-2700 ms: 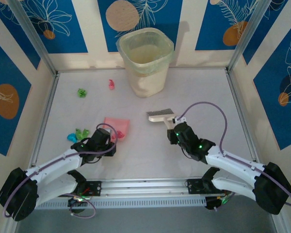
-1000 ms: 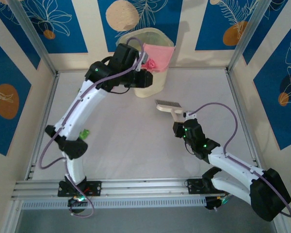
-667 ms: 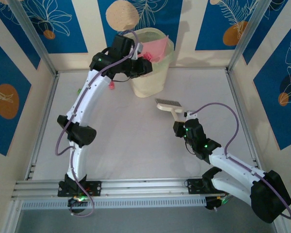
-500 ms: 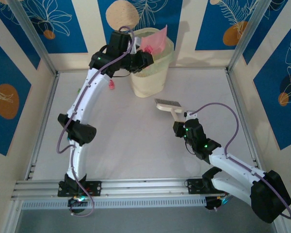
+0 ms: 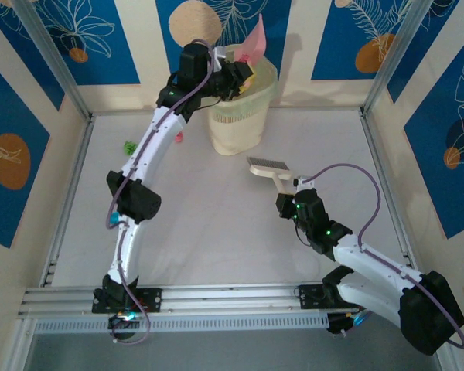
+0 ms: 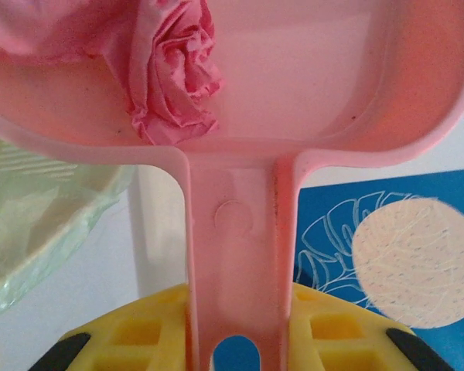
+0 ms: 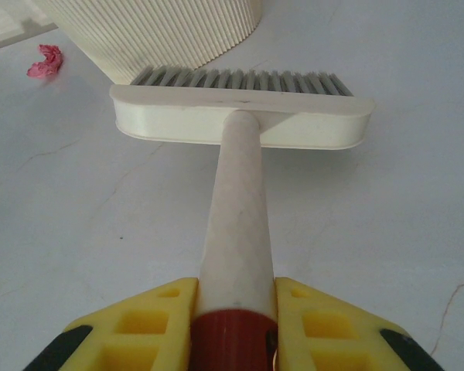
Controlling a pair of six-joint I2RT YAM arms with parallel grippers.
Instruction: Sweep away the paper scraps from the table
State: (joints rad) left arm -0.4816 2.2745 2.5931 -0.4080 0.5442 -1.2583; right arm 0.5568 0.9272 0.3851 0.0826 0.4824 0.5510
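Aluminium rail (image 5: 216, 297) up front, then open matte white table (image 5: 216, 239), faintly cracked. The right gripper (image 7: 233, 313) is clamped on the smooth cream handle of the brush (image 7: 240, 120), bristles toward the ribbed bin (image 5: 236, 124). A red scrap (image 7: 45, 60) lies left of the bin, a green scrap (image 5: 128, 146) near the left edge. Far back, the left gripper (image 6: 236, 325) clamps the glossy pink dustpan (image 6: 317, 69), tipped over the bin, pink wad (image 6: 174, 77) inside. Patterned walls (image 5: 31, 77) close in.

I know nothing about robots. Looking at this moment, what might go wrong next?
1. The pink wad lies by the handle of the upturned dustpan, so it may stay in instead of falling into the bin.
2. The left arm crowds the bin's rim and might tip it.
3. A green scrap and a red scrap on the table might get missed.
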